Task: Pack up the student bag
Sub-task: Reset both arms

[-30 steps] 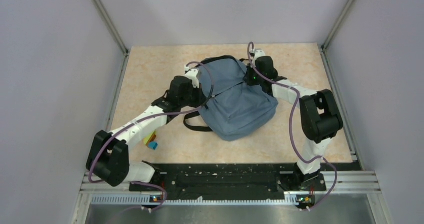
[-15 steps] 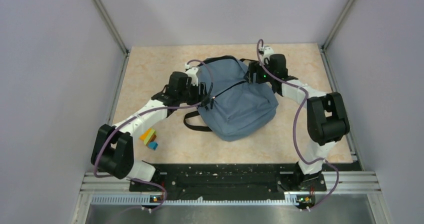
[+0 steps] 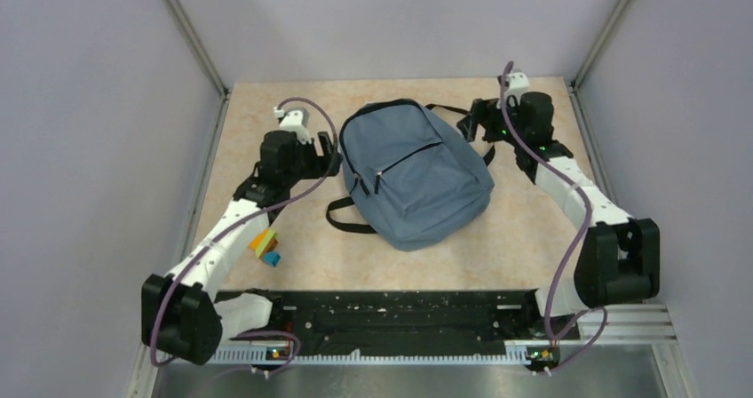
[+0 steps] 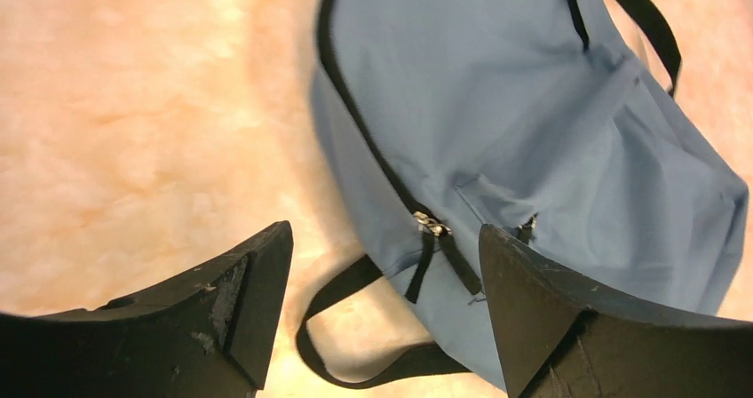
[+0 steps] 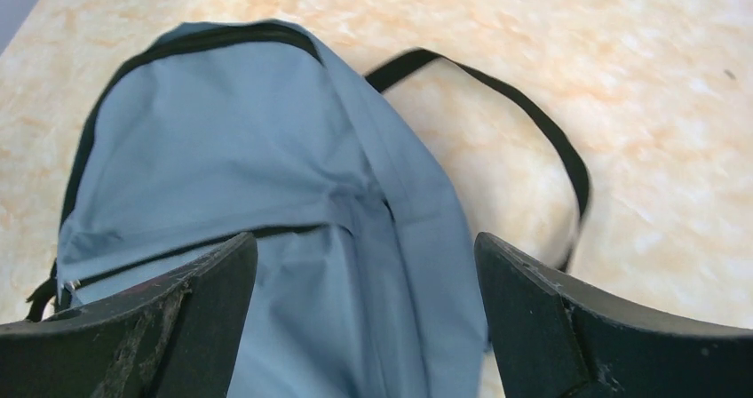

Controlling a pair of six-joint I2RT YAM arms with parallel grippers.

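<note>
The student bag (image 3: pixel 414 178), slate-blue with black straps, lies flat on the tabletop in the top view. My left gripper (image 3: pixel 329 161) hovers open just off its left side, holding nothing. In the left wrist view my left gripper (image 4: pixel 384 234) frames the bag (image 4: pixel 533 105), its two zipper pulls (image 4: pixel 431 230) and a black strap loop (image 4: pixel 355 367). My right gripper (image 3: pixel 477 124) is open beside the bag's far right corner. In the right wrist view my right gripper (image 5: pixel 364 238) stands above the bag (image 5: pixel 222 149), and a strap (image 5: pixel 533 123) loops on the table.
Small orange, yellow and blue items (image 3: pixel 265 245) lie on the table under my left forearm. Grey walls with metal posts (image 3: pixel 191 47) close in the table on three sides. A black rail (image 3: pixel 400 314) runs along the near edge.
Both grippers went from shut to open and drew away from the bag, the left one leftward and the right one toward the far right. The bag has settled flat.
</note>
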